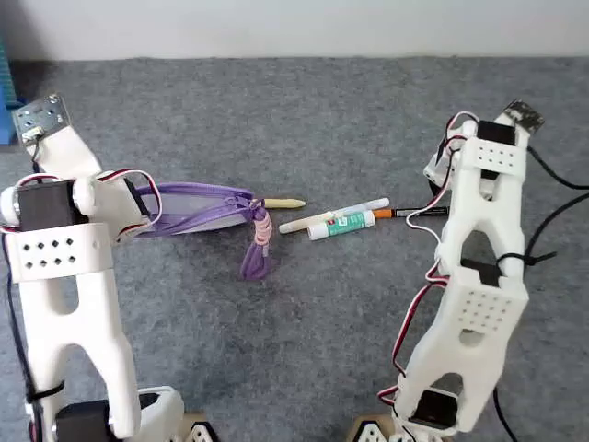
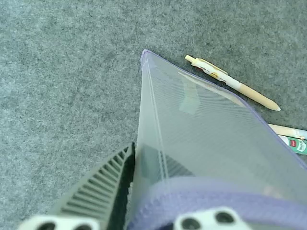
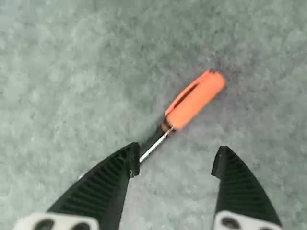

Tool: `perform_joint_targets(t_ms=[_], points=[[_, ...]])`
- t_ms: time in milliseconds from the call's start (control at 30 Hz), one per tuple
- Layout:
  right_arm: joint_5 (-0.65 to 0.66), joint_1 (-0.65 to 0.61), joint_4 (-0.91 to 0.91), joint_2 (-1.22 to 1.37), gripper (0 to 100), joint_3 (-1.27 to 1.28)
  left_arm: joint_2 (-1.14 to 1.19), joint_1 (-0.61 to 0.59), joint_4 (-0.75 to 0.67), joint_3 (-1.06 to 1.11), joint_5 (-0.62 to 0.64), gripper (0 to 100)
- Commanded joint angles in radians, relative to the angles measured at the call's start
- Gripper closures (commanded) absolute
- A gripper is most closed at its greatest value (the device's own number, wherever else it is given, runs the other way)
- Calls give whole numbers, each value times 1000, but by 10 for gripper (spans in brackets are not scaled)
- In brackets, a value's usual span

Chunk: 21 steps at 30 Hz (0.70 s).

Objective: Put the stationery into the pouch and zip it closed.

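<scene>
The left gripper (image 2: 139, 165) is pinched tight on one end of the see-through purple pouch (image 2: 201, 124). The right gripper (image 3: 177, 153) is wide open, low over the grey carpet (image 1: 304, 120). A dark pen with an orange end (image 3: 194, 100) lies there, its thin part right by one fingertip. A purple strap (image 1: 256, 260) trails from the pouch's far end. A cream pen (image 2: 230, 81) lies just beside the pouch. Next come a white pen (image 1: 333, 215) and a small green tube (image 1: 342, 225), side by side, between the cream pen and the orange one.
</scene>
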Motion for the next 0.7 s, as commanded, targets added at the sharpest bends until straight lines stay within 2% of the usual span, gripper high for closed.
perform_joint_targets(t_ms=[0,233,300,400,500,667], points=[[-8,33,-7,53,772,-118,15,2,17,-19,9,988],[-2,59,25,236,779,-227,15,2,17,-19,9,988],[-2,59,64,255,842,-259,15,2,17,-19,9,988],[-2,59,116,262,995,-311,15,2,17,-19,9,988],[-2,62,197,262,960,-374,15,2,17,-19,9,988],[11,58,335,262,990,-526,15,2,17,-19,9,988]])
